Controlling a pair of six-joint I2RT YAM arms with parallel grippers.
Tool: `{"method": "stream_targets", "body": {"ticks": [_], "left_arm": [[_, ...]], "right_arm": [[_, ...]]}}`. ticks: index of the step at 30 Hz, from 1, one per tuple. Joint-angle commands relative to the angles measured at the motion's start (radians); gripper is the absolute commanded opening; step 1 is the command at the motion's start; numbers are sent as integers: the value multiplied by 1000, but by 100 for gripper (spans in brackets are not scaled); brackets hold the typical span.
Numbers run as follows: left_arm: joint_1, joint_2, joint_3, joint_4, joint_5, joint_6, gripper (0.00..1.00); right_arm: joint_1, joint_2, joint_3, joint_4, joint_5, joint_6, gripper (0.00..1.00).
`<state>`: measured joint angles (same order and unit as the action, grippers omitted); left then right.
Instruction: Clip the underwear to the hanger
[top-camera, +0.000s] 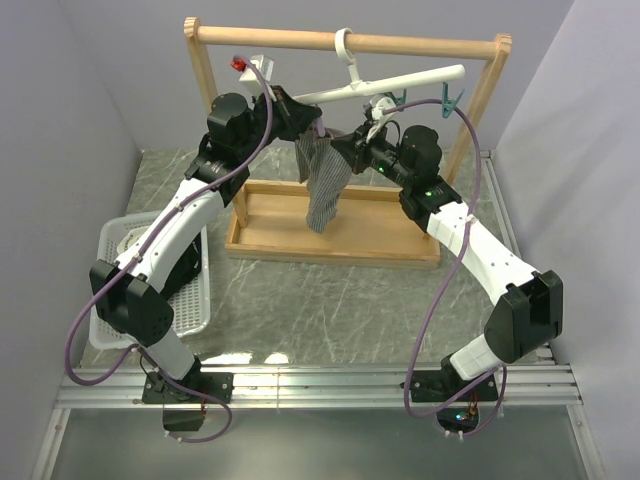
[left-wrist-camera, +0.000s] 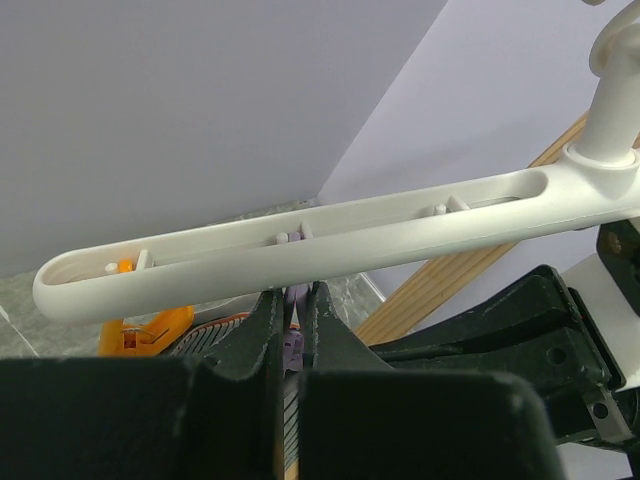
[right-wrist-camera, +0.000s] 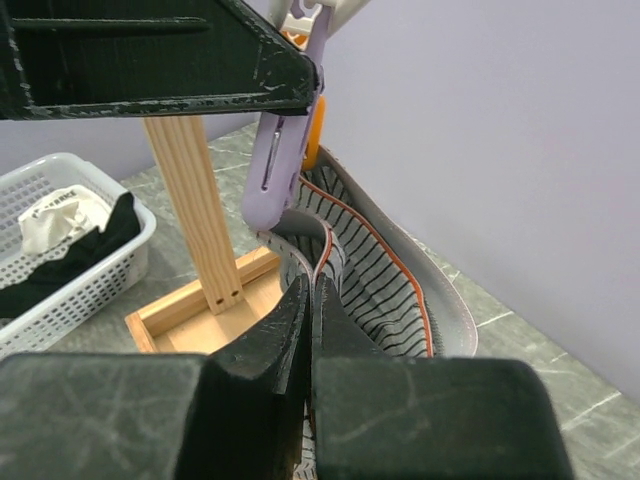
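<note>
The white hanger (top-camera: 400, 82) hangs tilted from the wooden rod; in the left wrist view its bar (left-wrist-camera: 320, 235) runs just above my fingers. My left gripper (top-camera: 303, 120) (left-wrist-camera: 292, 318) is shut on a purple clip (left-wrist-camera: 291, 345) (right-wrist-camera: 280, 170) that dangles under the bar. The clip's lower end meets the waistband of the grey striped underwear (top-camera: 322, 185) (right-wrist-camera: 390, 270). My right gripper (top-camera: 338, 150) (right-wrist-camera: 312, 292) is shut on that waistband just below the clip. The rest of the cloth hangs down over the wooden base. An orange clip (left-wrist-camera: 145, 325) sits near the bar's end.
The big wooden frame (top-camera: 350, 42) stands on a tray-like base (top-camera: 390, 235), and its posts stand well to either side of my right fingers. A teal clip (top-camera: 450, 98) hangs at the hanger's right end. A white basket (top-camera: 112, 240) (right-wrist-camera: 40, 180) with black and whitish cloth sits at the left.
</note>
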<state>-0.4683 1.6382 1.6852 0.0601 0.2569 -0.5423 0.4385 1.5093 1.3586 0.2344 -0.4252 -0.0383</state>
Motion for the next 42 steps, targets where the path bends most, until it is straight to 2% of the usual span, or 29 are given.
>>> {"method": "stream_targets", "body": {"ticks": [1, 15, 26, 42], "left_arm": [[-12, -14, -2, -42, 30, 38, 0], [-12, -8, -9, -43, 21, 70, 0], [-12, -9, 16, -23, 45, 56, 0], [-10, -1, 27, -37, 33, 70, 0]], "right_arm": [[3, -37, 48, 77, -3, 35, 0], [3, -73, 17, 114, -41, 37, 0], [2, -32, 36, 13, -29, -11, 0], [3, -60, 5, 11, -70, -49, 0]]}}
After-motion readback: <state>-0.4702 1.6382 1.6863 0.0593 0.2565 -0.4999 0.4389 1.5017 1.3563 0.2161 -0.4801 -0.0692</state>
